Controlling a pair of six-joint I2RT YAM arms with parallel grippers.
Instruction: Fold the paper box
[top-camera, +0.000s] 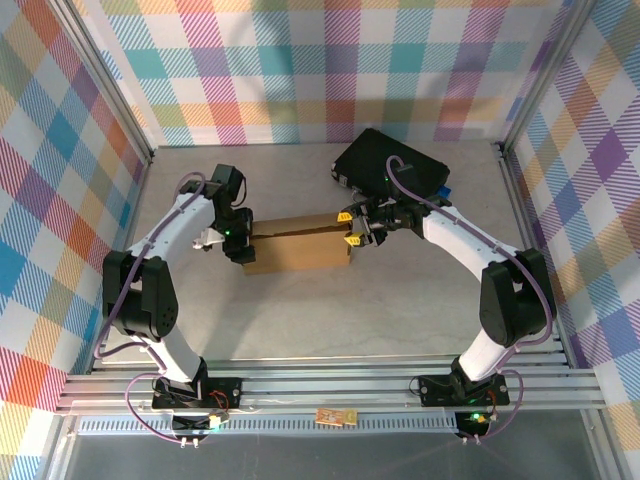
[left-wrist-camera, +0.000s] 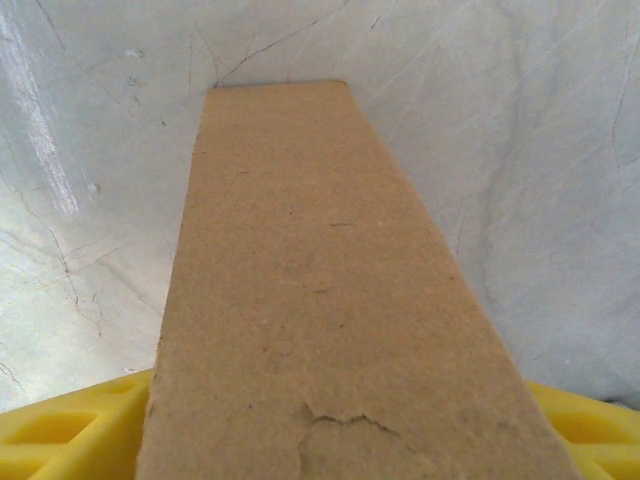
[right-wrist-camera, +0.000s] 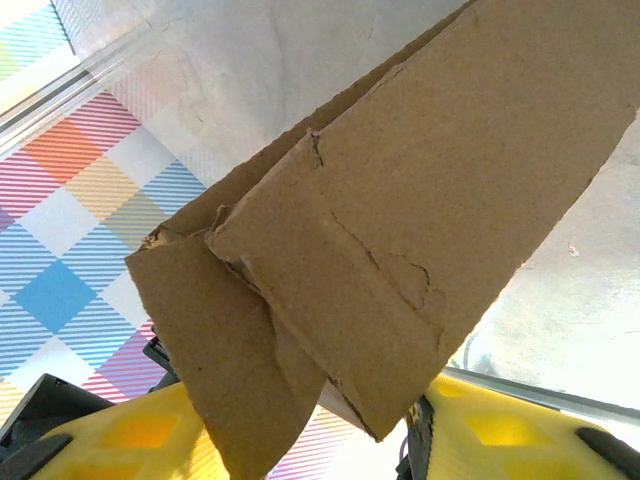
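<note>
- The paper box (top-camera: 296, 246) lay on the table (top-camera: 300, 320) between my two grippers, long side running from one to the other. Partly folded, not closed.
- My left gripper (top-camera: 238, 240) was at its left end. On the wrist camera a flat flap (left-wrist-camera: 310, 300) ran straight out ahead of me from between my yellow fingers (left-wrist-camera: 60, 435), above the table. I couldn't tell whether I was clamped on it or just straddling it.
- My right gripper (top-camera: 354, 230) was at the opposite end. Two overlapping panels (right-wrist-camera: 420, 200) came down between the fingers there; the tips were hidden behind the board, so I couldn't tell that grip either.
- The black case (top-camera: 385, 165) sat behind my right gripper, apart from the box.
- Handling, my read:
  - Light, thin corrugated board. Stiff across a flat panel, but should hinge easily at a crease.
  - The matte, fibrous face shouldn't slip in the pads.
  - Fragile: cracked paper skin (right-wrist-camera: 400, 275) and ragged edges showed close in front of my right gripper. Hard pinching or tugging there would likely rip it.
- Where to hold, my read:
  - Pinch a flap's free edge on sound board, clear of the cracked patch.
  - Pin the base with the other gripper, since a box this light would likely slide on the smooth table.
</note>
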